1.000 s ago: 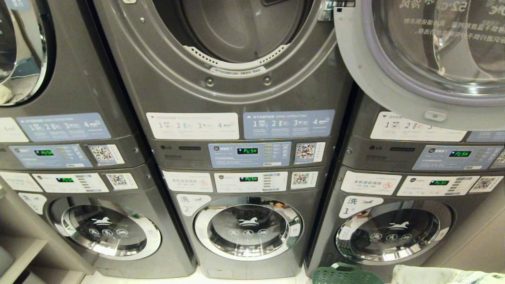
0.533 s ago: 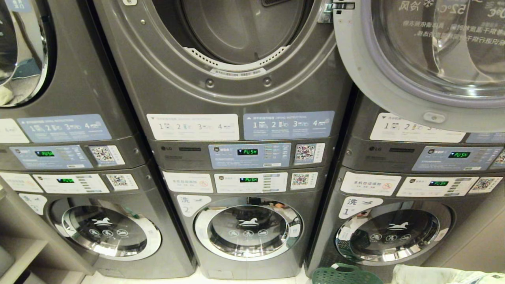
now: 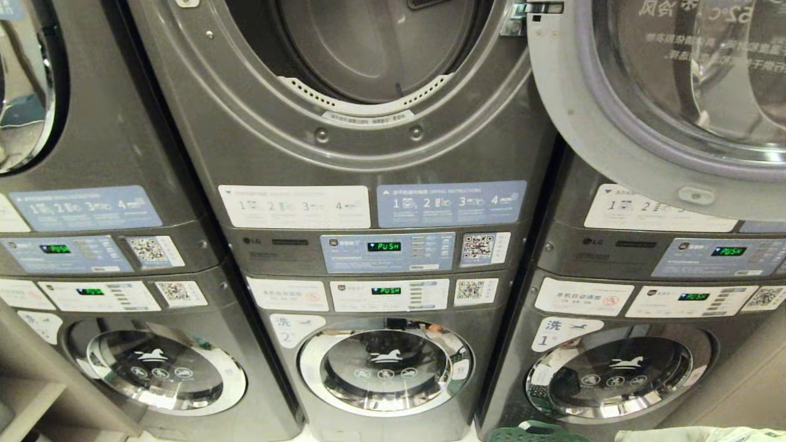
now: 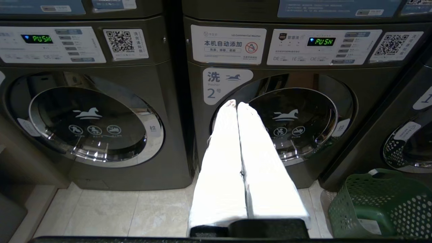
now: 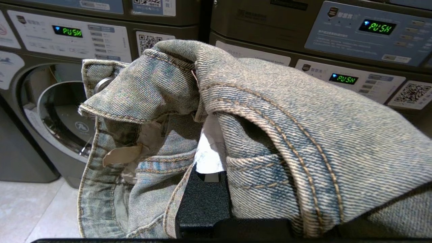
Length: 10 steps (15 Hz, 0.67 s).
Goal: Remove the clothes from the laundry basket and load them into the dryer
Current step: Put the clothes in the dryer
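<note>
Head view tipped up slightly since 1 second ago, machines sliding lower in frame. Centre dryer [image 3: 368,55] open and empty-looking, door [image 3: 657,104] swung right. Green basket [image 4: 378,202] on floor by the right washer. Right gripper [image 5: 209,162] clamped on denim garment [image 5: 270,135], 1 item lifted, not yet loaded. Left gripper [image 4: 237,104] idle, jaws together.

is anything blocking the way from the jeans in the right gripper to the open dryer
Nothing visible does. The dryer mouth is open and its door is swung aside to the right. The jeans, draped over the right gripper, sit below that opening.
</note>
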### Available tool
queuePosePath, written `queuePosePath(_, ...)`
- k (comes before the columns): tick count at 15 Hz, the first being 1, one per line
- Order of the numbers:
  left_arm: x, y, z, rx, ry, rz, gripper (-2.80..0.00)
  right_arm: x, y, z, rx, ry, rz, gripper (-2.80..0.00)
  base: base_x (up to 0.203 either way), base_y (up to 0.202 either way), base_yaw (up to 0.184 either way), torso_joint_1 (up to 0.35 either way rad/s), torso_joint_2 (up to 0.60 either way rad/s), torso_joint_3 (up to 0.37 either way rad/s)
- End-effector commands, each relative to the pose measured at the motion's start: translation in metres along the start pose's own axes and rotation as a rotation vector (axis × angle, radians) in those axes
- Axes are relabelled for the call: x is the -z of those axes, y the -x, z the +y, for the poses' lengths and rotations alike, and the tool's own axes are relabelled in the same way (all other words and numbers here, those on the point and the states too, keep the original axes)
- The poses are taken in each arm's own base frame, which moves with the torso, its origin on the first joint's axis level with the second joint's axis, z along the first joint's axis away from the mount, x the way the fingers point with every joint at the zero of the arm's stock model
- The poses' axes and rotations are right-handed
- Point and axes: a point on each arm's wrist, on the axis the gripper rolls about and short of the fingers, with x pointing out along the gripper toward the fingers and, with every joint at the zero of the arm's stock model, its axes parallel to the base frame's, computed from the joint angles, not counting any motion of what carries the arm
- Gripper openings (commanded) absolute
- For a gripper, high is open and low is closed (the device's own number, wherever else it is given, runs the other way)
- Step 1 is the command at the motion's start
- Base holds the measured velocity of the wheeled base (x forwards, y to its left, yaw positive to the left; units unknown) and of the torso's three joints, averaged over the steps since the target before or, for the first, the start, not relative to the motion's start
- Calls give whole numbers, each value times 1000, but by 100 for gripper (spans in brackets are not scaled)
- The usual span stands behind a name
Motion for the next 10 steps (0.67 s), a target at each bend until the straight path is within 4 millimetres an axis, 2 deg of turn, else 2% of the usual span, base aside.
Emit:
queuePosePath(1, 0, 0, 0, 0, 1, 3, -280, 0, 0, 0, -2, 1, 1, -280, 208, 0, 0, 13, 6, 6)
queuePosePath(10, 0, 0, 0, -1, 1, 0, -280, 0, 0, 0, 2, -2, 2, -280, 196, 0, -1, -1, 7, 4)
